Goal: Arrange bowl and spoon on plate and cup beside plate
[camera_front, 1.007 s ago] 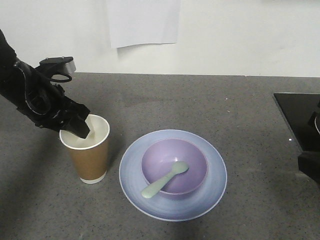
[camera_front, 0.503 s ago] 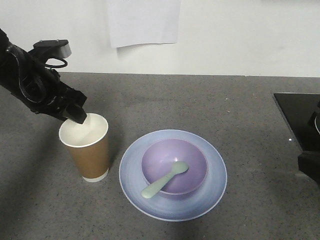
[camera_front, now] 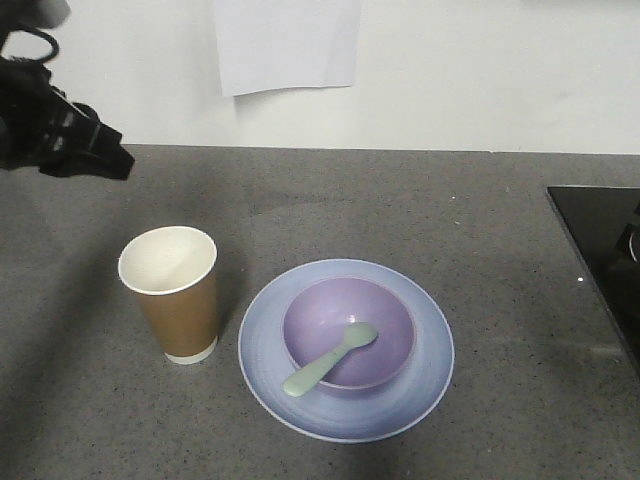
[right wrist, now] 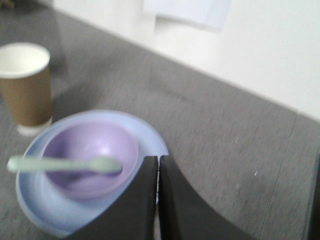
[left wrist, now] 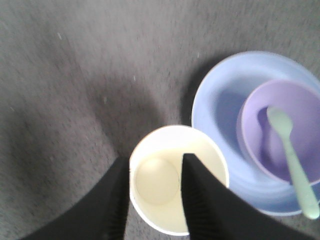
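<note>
The cup (camera_front: 170, 292) stands upright on the grey counter (camera_front: 400, 200), just left of the plate (camera_front: 346, 350) and apart from it by a narrow gap. The bowl (camera_front: 349, 332) sits in the middle of the plate, and the spoon (camera_front: 329, 360) lies in the bowl with its handle out over the near-left rim. The left gripper (left wrist: 152, 200) hangs above the cup with its fingers (left wrist: 200, 200) spread and nothing between them (in the front view it shows only as a dark mass at the upper left). The right gripper (right wrist: 158, 195) has its fingers pressed together, empty, with the plate behind them in its wrist view.
</note>
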Available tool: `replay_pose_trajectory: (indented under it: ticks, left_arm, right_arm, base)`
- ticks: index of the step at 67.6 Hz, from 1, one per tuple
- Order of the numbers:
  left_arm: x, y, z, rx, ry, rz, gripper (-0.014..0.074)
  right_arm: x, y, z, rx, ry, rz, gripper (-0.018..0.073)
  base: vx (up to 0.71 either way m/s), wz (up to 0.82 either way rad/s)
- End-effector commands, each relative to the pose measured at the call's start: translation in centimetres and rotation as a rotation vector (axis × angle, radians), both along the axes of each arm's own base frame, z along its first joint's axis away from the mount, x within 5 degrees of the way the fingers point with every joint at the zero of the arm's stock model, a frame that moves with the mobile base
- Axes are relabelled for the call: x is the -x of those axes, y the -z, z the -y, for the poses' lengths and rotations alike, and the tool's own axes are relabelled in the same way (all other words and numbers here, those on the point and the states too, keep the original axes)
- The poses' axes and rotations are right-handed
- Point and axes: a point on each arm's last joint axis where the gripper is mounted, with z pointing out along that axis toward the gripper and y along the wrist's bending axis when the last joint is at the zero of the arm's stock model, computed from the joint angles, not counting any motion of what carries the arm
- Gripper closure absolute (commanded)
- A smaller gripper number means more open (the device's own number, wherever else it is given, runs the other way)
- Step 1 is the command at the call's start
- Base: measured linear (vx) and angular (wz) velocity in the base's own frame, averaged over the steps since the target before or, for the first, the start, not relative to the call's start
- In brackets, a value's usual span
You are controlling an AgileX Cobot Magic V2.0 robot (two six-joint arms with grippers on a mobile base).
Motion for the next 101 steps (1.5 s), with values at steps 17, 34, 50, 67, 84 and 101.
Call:
replay_pose_trajectory:
  ticks: [17, 34, 50, 67, 84, 101]
  left_arm:
    - [8.0, -7.1, -2.3, 0.031, -0.123, 0.557, 0.0605]
    - [12.2, -3.2, -3.7, 0.021, -0.191, 0.705, 0.0604]
    - [14.8, -1.7, -4.2, 0.033, -0.203, 0.745, 0.0604]
    - [15.0, -1.4, -4.2, 0.026, -0.195, 0.718, 0.0604]
    - [15.0, -1.4, -4.2, 0.021, -0.194, 0.719, 0.0604]
    - [14.9, 5.7, -4.3, -0.028, -0.195, 0.582, 0.0604]
  right_arm:
    - [-3.5, -2.6, -0.2, -0.175, 0.109, 0.220, 0.0565]
    - [-6.3, -2.1, -0.7, -0.217, 0.145, 0.217, 0.0564]
    - [-7.0, -1.6, -0.9, -0.208, 0.147, 0.189, 0.0562]
    - [-7.0, -1.6, -0.9, -0.208, 0.147, 0.189, 0.0562]
    - [-7.0, -1.6, -0.9, -0.208, 0.148, 0.190, 0.0562]
    - [-7.0, -1.6, -0.9, -0.208, 0.148, 0.190, 0.0562]
  base:
    - [0.00, 0.00]
    - [0.00, 0.00]
    - [0.00, 0.00]
    - [0.00, 0.00]
    - [0.00, 0.00]
    - [0.00, 0.00]
